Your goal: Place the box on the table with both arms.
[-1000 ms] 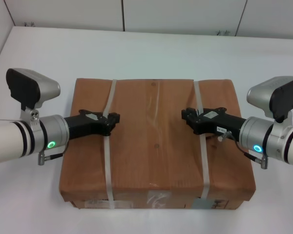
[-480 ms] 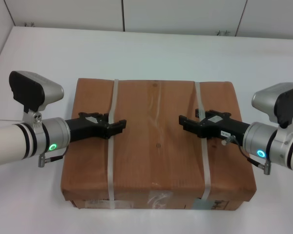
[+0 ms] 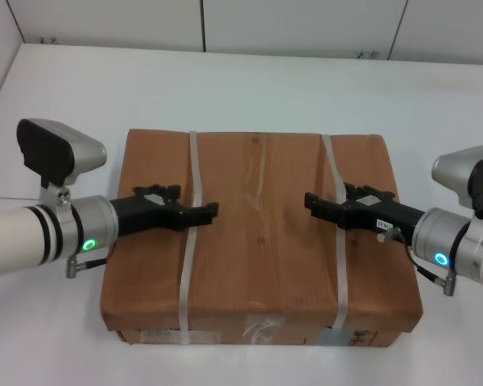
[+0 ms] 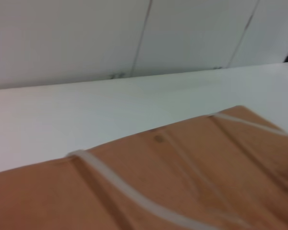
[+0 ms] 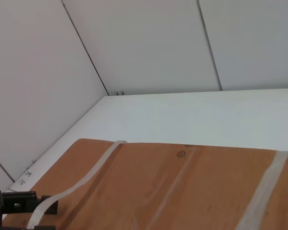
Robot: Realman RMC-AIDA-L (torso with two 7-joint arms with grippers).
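Smooth matte white table [image 3: 249,88] filling the head view, met at the upper edge by pale wall panels with dark vertical seams.

Lying flat on that table in the lower middle of the frame: broad, low brown cardboard box [image 3: 262,241], squarish, faintly creased along its centre. Clear tape and labels on the near side face at the bottom edge. Bound front to back by two thin white plastic straps [image 3: 338,241], one left of centre, one right of centre.

Reaching in from the left edge over the box top: silver-white cylindrical left arm with a glowing green ring, ending in the black left pincer [image 3: 201,211], tips at the left strap, released, gripping nothing. Mirrored from the right edge: right pincer [image 3: 315,201], black and angular, just left of the right strap, likewise released.

Farther back, only bare table up to the wall.
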